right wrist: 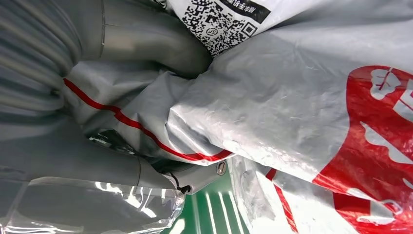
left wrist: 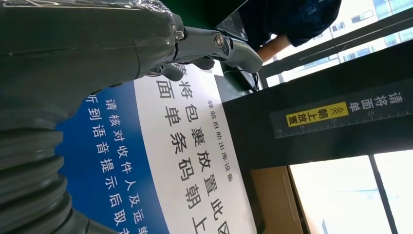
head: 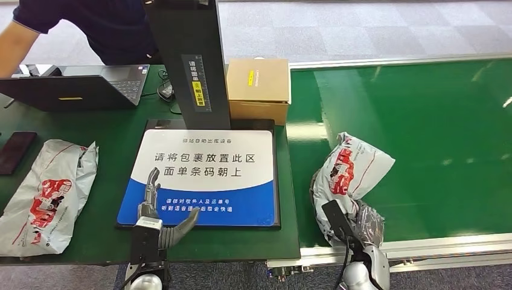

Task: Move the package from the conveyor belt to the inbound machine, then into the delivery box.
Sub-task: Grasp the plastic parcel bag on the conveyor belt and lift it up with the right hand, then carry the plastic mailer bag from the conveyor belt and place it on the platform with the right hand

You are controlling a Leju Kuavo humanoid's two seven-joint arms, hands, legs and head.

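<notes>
A: Where's the package [head: 350, 172]?

B: On the green conveyor belt [head: 435, 139], near its front edge, at about four o'clock in the head view.

A: And the right hand [head: 356, 226]?

B: Clamped on the package's near end. In the right wrist view the thumb [right wrist: 146, 36] presses one side of the crumpled grey bag [right wrist: 272, 102] and the fingers [right wrist: 195, 178] wrap the other.

A: The left hand [head: 154, 202]?

B: Over the inbound machine [head: 205, 175] pad at seven o'clock, fingers loose and apart, holding nothing.
</notes>
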